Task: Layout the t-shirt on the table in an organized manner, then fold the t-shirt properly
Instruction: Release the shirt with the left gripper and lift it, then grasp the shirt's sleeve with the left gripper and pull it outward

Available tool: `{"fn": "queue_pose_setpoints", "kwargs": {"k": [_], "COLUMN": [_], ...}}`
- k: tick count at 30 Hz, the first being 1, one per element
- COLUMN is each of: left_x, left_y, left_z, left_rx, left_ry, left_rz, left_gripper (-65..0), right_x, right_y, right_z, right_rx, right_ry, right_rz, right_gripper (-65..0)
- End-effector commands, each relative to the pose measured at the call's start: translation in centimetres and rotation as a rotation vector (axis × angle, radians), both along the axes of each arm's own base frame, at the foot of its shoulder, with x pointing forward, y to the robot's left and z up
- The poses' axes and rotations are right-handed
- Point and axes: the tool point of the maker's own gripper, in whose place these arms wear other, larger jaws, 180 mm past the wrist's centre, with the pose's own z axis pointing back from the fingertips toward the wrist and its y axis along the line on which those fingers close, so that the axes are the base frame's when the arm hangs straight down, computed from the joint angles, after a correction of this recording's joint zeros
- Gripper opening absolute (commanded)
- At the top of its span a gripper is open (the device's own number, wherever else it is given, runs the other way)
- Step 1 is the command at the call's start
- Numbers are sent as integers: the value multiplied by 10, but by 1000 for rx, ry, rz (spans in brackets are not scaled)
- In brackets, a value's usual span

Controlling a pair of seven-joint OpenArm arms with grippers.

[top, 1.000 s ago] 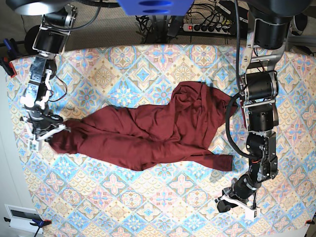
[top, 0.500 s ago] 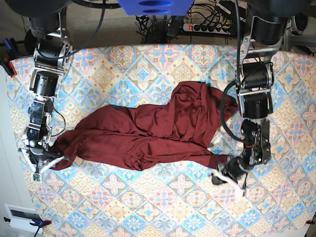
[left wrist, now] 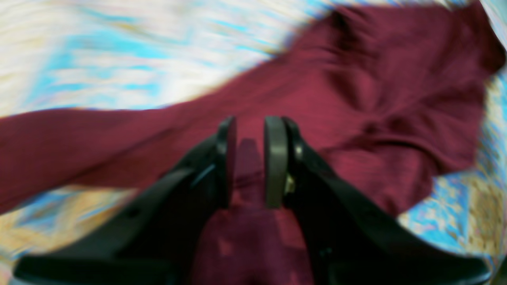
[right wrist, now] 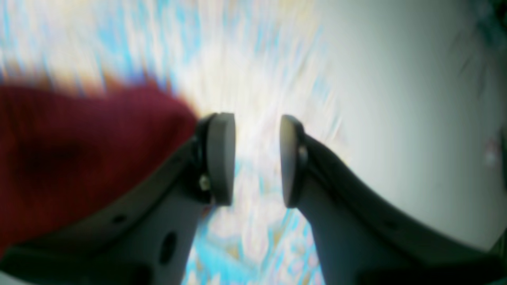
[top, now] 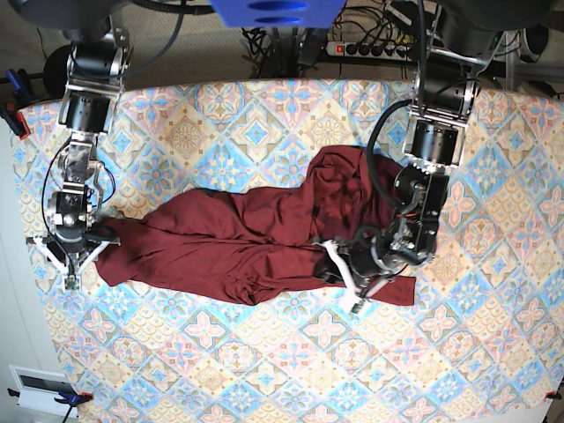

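**T-shirt lying crosswise on the bench, both tools parted**

My left tool point(left wrist: 250, 162) stands directly over the t-shirt point(left wrist: 356, 99). Its pads point(left wrist: 275, 158) are a narrow gap apart, with maroon fabric showing between and below them; the blur prevents me from confirming whether any cloth is pinched, so I cannot tell if it holds anything. In the base view this tool point(top: 345, 275) sits low on the garment's lower edge, beside the flattened end of a sleeve.

My right tool point(right wrist: 256, 158) is clearly parted, with only the patterned cloth of the bench point(right wrist: 253, 59) visible between the pads. It holds nothing. The t-shirt point(right wrist: 79, 158) lies just beside the outer face of one pad. In the base view this tool point(top: 69, 260) sits at the garment's far end on that view's left.

In the base view the t-shirt point(top: 247, 238) rests near the middle of the bench point(top: 220, 370), crumpled and creased. Its long axis runs across the bench from one tool to the other. A bunched lobe rises toward the back edge on the left-arm side.
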Motion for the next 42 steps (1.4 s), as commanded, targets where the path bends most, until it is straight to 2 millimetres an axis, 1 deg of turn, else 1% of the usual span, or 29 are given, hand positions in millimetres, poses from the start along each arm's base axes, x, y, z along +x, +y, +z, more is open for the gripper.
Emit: {"fn": "queue_pose_setpoints", "kwargs": {"k": [1,3,5,6,8,10,12,16,21,24,25,28,29,30,32,34,37,39,42], "left_x": [16,14,22,27,34,42,45,50,54,56,57,65,68,69,70,64,60,54,53], "left_y": [-4,-24,-32,-33,-31,-29,-22,-14,19,51,61,105,121,130,141,150,150,151,157], "left_z": [26,22,24,22,10,6,-2,-1,-5,-6,-2,12,17,21,23,16,9,0,-8], "left_rx": [-19,-38,-51,-50,-54,-57,-55,-51,21,58,64,49,37,25,5,11,18,17,18], "left_ry": [-74,-69,-86,-85,-58,-52,-44,-74,-87,-90,-99,-128,-134,-139,-142,-119,-96,-83,-55], "left_rz": [-4,-29,-27,-22,7,28,51,73,98,133,146,248,290,320,360,377,374,387,460], "left_gripper": [-503,-487,-468,-457,-432,-413,-398,-387,-387,-387,-387,-387,-386,-385,-384,-384,-384,-384,-384], "right_x": [20,14,7,5,2,2,1,-12,-12,-12,-12,-12,-12,-12,-11,-11,-11,-10,-11], "right_y": [-6,-3,0,1,8,14,14,14,14,15,15,16,19,22,24,27,29,32,32], "right_z": [47,47,43,43,39,38,37,20,21,20,20,20,18,17,15,14,13,12,12], "right_rx": [-46,-56,-62,-66,-53,-44,-43,-44,-45,-44,-44,-43,-33,-26,-19,-15,-12,-2,0], "right_ry": [-135,-138,-131,-132,-130,-137,-134,-92,-94,-94,-94,-94,-95,-95,-95,-94,-93,-96,-97], "right_rz": [18,28,36,40,47,53,53,55,57,57,59,60,60,61,61,66,70,67,66], "right_gripper": [-470,-470,-470,-470,-470,-470,-470,-470,-470,-470,-470,-470,-470,-470,-470,-470,-470,-470,-470]}}
